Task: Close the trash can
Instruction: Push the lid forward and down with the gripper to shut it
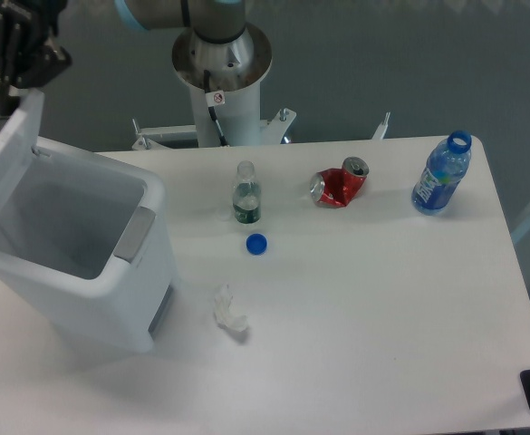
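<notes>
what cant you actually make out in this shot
- Gripper: dark, cut by the top-left edge; open or shut unclear.
- Trash can floor: hidden by its own walls.
- Lid: left part cut off by the frame edge.
- Crushed can label: too small.
- White scrap: material unclear.

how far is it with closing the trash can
Not closed yet. The trash can stands open, its interior visible, and its lid is raised nearly upright on the left side. In hand: the gripper is at the lid's top edge; actual contact and finger state are unclear. Left: swing the lid down over the opening until it sits flat by the grey front latch.
</notes>
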{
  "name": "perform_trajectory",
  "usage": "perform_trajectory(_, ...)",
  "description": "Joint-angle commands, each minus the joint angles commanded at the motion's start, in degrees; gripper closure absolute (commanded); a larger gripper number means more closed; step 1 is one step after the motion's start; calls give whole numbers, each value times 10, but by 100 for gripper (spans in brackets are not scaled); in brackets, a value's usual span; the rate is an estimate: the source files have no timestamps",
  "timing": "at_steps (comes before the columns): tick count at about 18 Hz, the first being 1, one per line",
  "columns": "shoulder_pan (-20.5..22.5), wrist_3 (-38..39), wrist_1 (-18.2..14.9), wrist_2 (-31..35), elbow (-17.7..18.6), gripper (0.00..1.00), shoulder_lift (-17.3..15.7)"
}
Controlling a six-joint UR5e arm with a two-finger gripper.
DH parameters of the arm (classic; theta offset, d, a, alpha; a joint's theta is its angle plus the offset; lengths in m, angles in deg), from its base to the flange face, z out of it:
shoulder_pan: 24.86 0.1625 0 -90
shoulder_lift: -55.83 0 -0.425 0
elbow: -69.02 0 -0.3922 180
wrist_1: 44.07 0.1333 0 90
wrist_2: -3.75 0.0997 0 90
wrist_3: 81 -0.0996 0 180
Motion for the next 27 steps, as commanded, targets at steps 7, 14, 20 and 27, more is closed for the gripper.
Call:
perform_trajectory(7, 8, -1, 0, 1, -7, 93, 47)
perform_trajectory(14, 25, -3, 1, 2, -15, 93, 77)
perform_trajectory(20, 46, -6, 0, 1, -14, 93, 90)
perform_trajectory(27, 46, -5, 0, 2, -11, 93, 100)
